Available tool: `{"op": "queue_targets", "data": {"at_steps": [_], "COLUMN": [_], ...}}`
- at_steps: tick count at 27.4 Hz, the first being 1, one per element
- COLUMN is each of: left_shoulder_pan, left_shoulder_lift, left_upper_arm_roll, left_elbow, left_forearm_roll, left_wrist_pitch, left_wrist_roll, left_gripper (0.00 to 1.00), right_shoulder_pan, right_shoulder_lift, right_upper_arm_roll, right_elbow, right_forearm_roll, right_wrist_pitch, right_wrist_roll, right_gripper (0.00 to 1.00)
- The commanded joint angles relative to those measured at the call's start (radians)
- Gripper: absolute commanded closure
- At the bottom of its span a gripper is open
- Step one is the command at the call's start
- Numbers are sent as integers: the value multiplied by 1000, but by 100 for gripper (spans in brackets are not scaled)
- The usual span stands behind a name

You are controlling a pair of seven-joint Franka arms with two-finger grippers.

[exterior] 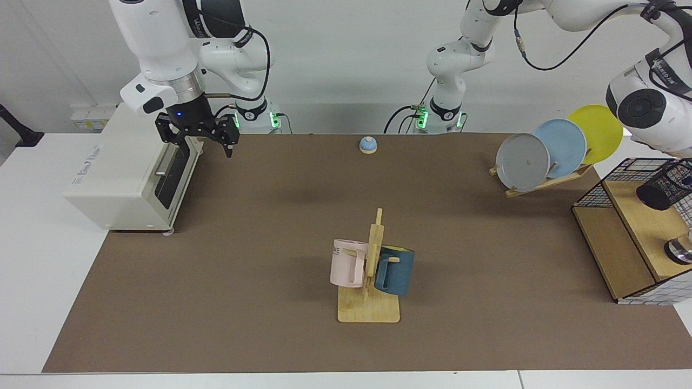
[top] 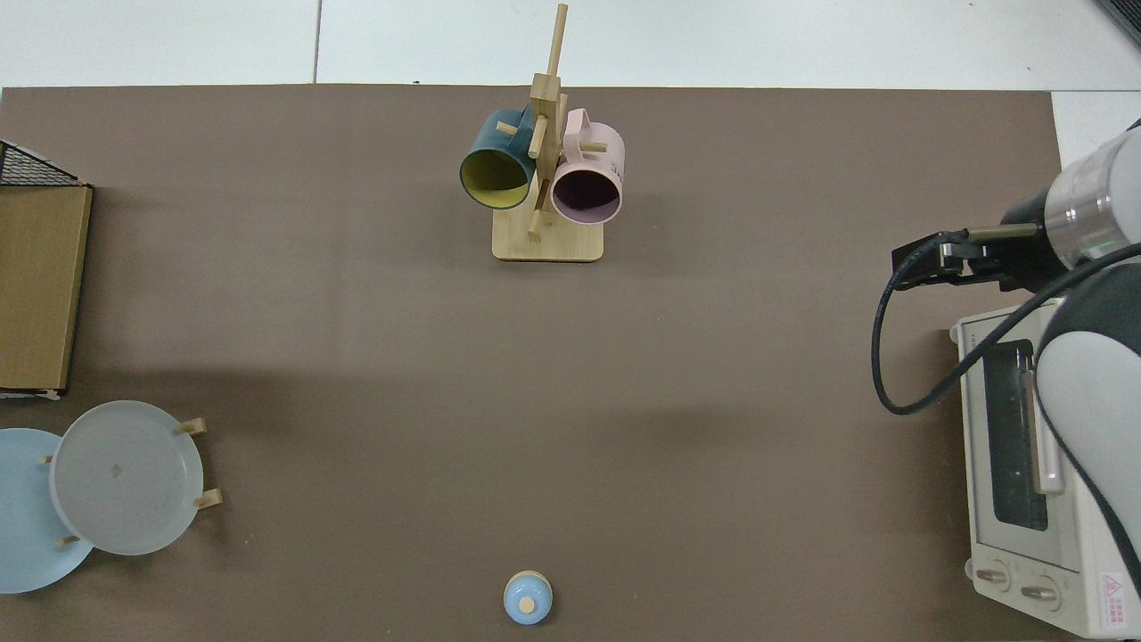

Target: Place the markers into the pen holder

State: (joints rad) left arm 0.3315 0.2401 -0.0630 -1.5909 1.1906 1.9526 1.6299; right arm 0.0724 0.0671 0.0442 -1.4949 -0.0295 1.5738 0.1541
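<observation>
plates (exterior: 559,147): 3 | mugs (exterior: 348,263): 2 | oven (exterior: 124,173): 1 | bell (exterior: 368,145): 1

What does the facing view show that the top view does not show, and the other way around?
Only the facing view shows the black mesh pen holder, tilted at the picture's edge on the wooden shelf, the yellow plate and the left arm; its gripper is out of view. Only the top view shows the oven's knobs. Both show the mug rack, the bell, the grey plate and the right gripper, open, waiting by the oven.
</observation>
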Motion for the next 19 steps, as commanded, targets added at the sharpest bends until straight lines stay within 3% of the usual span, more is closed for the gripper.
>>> {"op": "queue_targets", "data": {"at_steps": [1,14,15,16,17,19], "left_shoulder_pan": [-12,8,9,12,14,12], "left_shoulder_lift": [-4,-35,-35,-35,-33,-33], "left_upper_arm_roll": [-1,35,37,37,42,52], "left_elbow": [26,-49,-49,-49,-44,-38], "left_forearm_roll": [-23,-89,-95,-109,-124,-153], "left_wrist_pitch": [-40,51,51,55,64,69], "left_wrist_roll": [35,24,18,15,5,-11], "left_gripper": [100,100,87,29,0,0], "right_shoulder_pan": [-6,-6,-6,-6,-6,-6], "right_shoulder_lift": [-9,-9,-9,-9,-9,-9], "right_upper_arm_roll": [3,3,3,3,3,3], "right_elbow": [-11,-13,-13,-13,-13,-13], "right_forearm_roll": [0,0,0,0,0,0], "right_wrist_pitch": [0,0,0,0,0,0], "right_wrist_roll": [-16,-16,-16,-16,-16,-16], "right_gripper": [0,0,0,0,0,0]}}
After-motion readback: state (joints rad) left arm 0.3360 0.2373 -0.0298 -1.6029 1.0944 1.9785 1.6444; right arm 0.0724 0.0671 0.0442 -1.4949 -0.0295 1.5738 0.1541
